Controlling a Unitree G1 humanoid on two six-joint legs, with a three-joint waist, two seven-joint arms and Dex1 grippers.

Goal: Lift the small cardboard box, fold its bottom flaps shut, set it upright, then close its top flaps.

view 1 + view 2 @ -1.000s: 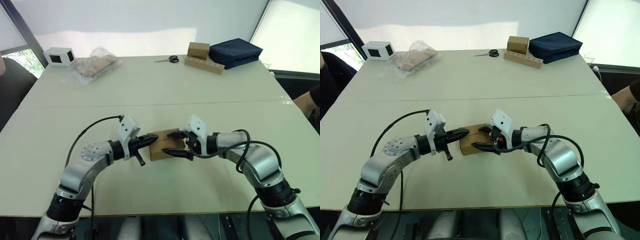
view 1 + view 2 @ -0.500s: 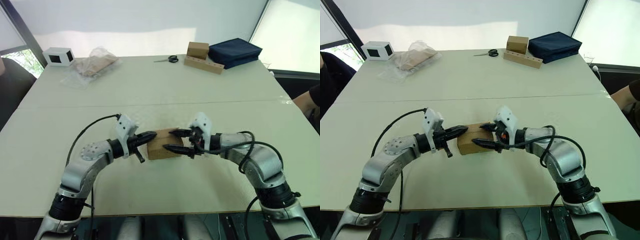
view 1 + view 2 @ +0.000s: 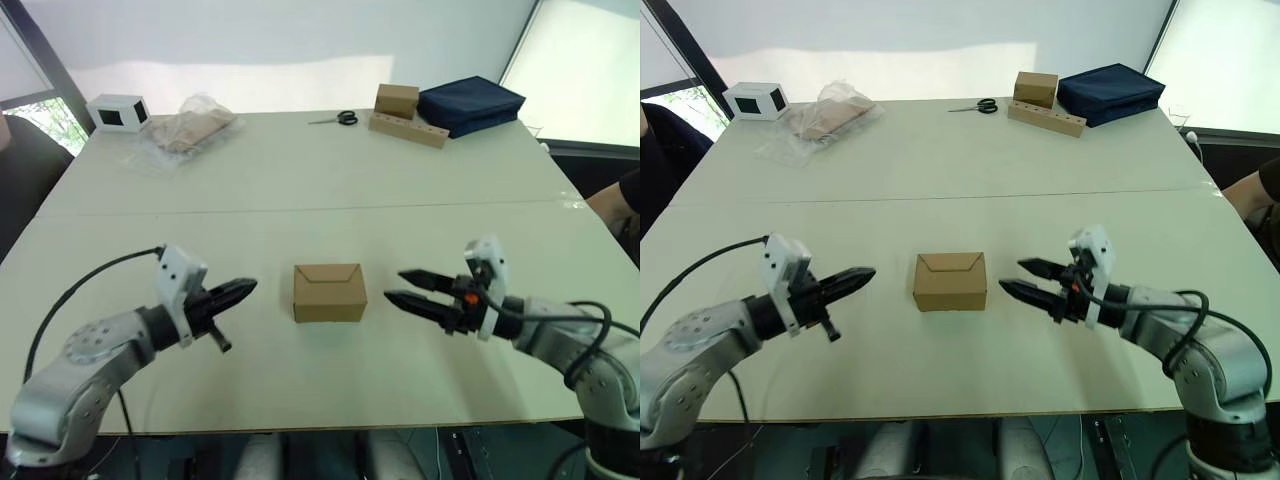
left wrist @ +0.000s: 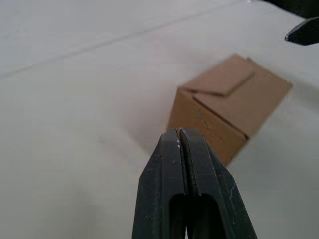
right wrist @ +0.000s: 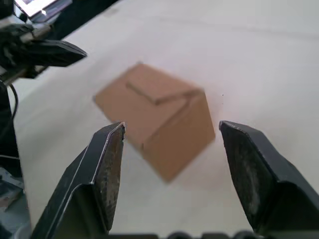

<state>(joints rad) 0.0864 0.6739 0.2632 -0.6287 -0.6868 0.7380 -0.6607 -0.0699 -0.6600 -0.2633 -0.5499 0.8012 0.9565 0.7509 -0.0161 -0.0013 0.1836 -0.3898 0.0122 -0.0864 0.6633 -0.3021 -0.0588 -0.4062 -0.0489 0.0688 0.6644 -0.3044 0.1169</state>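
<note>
we see the small cardboard box (image 3: 330,293) upright near the middle of the table (image 3: 300,190), its top flaps (image 3: 329,274) folded shut. our left gripper (image 3: 236,290) points at it from the left, fingers pressed together. our right gripper (image 3: 408,288) sits to its right, spread wide, both apart from it.

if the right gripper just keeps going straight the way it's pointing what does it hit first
Most likely the small cardboard box. The right gripper is open and aimed at the box's near side, with bare table between them; its wrist view centres the box between the fingers.
</note>
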